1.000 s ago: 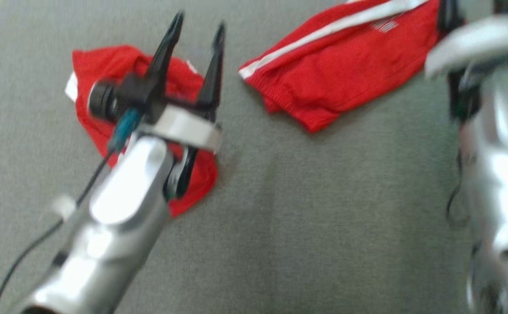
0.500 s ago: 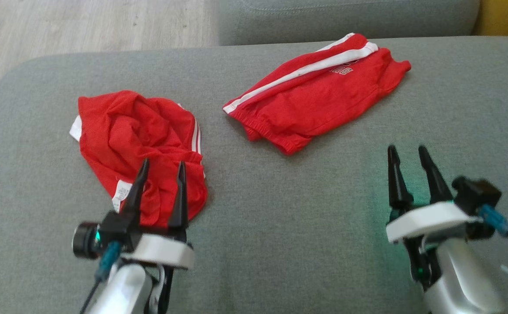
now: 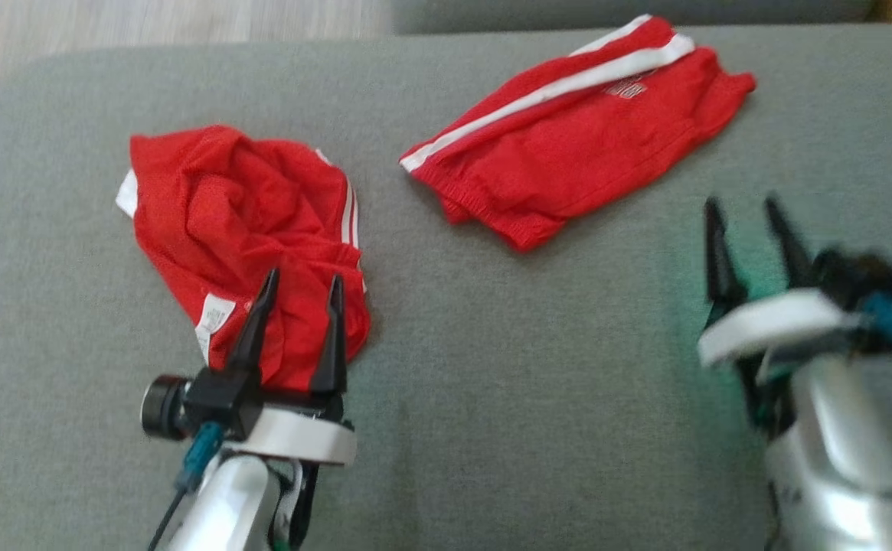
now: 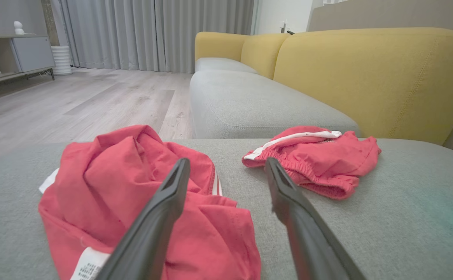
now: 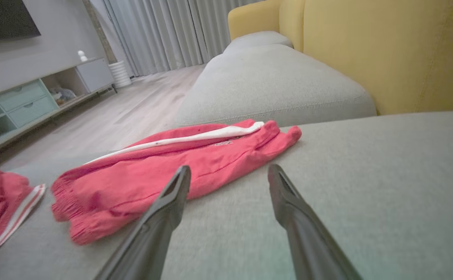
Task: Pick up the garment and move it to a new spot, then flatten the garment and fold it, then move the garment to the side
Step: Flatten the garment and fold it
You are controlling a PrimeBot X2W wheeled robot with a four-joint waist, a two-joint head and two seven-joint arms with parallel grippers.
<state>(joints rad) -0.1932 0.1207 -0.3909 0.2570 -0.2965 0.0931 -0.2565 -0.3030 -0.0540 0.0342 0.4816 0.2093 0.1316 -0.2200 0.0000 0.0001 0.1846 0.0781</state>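
A crumpled red garment [image 3: 239,222] with white stripes and a white label lies on the grey cushion [image 3: 507,383] at the left; it also shows in the left wrist view [image 4: 133,194]. My left gripper [image 3: 302,282] hovers over its near edge, open, nothing between the fingers. A second red garment [image 3: 576,145], folded, with a white side stripe, lies at the back right [image 5: 172,163]. My right gripper [image 3: 744,205] stands open at the right, short of that folded piece and apart from it.
The grey cushion's left edge curves off to wooden floor [image 3: 147,19]. Another grey seat [image 4: 249,105] and yellow backrests [image 4: 378,77] lie beyond. A TV cabinet [image 5: 35,97] stands across the room. Bare cushion stretches between the two garments and along the front.
The head camera has swung and is still moving. Both arms have drawn back toward the near edge; the left gripper now sits at the crumpled garment's near edge. Both garments lie where they were.
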